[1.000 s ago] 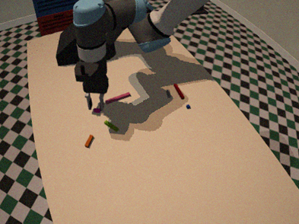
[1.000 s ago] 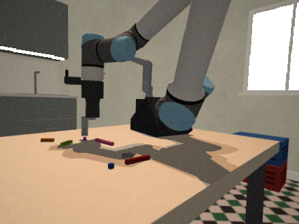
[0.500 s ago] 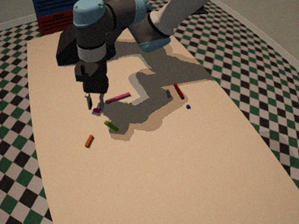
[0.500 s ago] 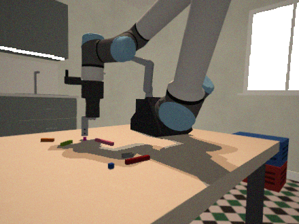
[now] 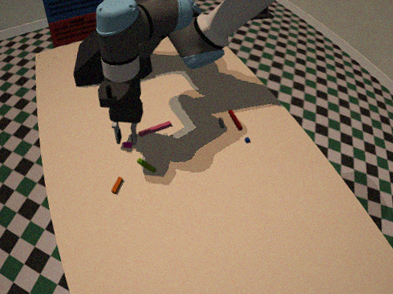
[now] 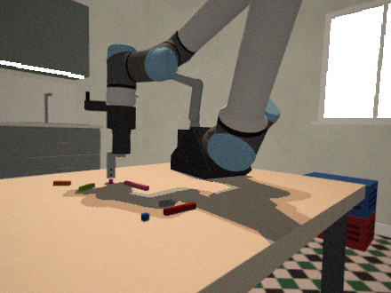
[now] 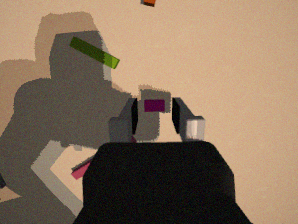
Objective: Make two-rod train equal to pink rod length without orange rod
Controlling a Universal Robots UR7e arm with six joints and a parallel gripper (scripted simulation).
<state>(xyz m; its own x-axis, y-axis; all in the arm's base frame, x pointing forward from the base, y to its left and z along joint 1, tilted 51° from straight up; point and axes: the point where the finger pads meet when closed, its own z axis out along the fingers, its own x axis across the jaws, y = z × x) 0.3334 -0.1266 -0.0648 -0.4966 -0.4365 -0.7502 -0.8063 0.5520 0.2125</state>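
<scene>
My gripper (image 5: 125, 140) (image 6: 111, 176) (image 7: 154, 109) is open, low over the table. The magenta rod (image 5: 127, 145) (image 6: 111, 181) (image 7: 154, 105) lies between its fingertips, with a gap on each side in the wrist view. The pink rod (image 5: 155, 128) (image 6: 136, 186) (image 7: 81, 170) lies beside the gripper, partly hidden in the wrist view. The red rod (image 5: 235, 120) (image 6: 179, 209) lies farther off, with the small grey rod (image 5: 221, 123) (image 6: 167, 202) near it in shadow. The lime rod (image 5: 146, 165) (image 6: 86, 186) (image 7: 94, 52) and the blue rod (image 5: 247, 139) (image 6: 145, 217) lie apart.
The orange rod (image 5: 117, 185) (image 6: 62, 183) (image 7: 148, 2) lies beyond the lime rod. The arm's shadow covers part of the table (image 5: 208, 243) (image 6: 67, 253). Blue and red crates (image 5: 73, 2) (image 6: 355, 191) stand beyond the table.
</scene>
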